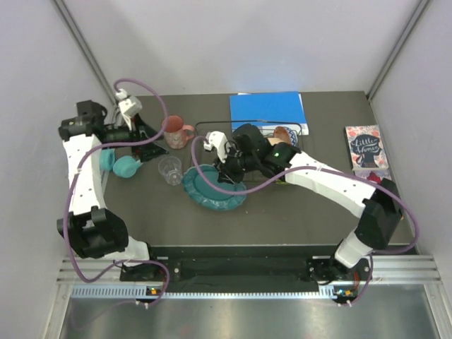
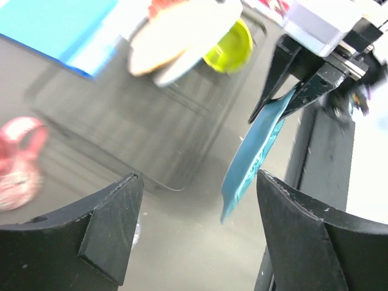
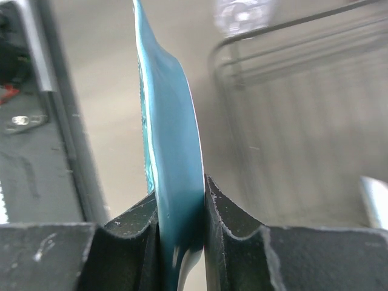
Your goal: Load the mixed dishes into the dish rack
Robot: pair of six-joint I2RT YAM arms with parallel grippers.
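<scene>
My right gripper (image 3: 180,212) is shut on the rim of the teal scalloped plate (image 3: 173,133), which stands on edge in the right wrist view. From above, the plate (image 1: 209,191) tilts off the table in front of the dish rack (image 1: 201,127), with the right gripper (image 1: 227,168) on its far rim. My left gripper (image 2: 197,224) is open and holds nothing. It hovers (image 1: 157,141) beside the pink mug (image 1: 176,131). The clear cup (image 1: 169,169) stands between mug and plate. Two plates (image 2: 182,33) and the yellow-green bowl (image 2: 233,45) sit in the rack (image 2: 121,139).
A blue book (image 1: 268,111) lies behind the rack. Two teal cups rest under the left arm. Another book (image 1: 364,147) lies at the right edge of the table. Walls close in on both sides.
</scene>
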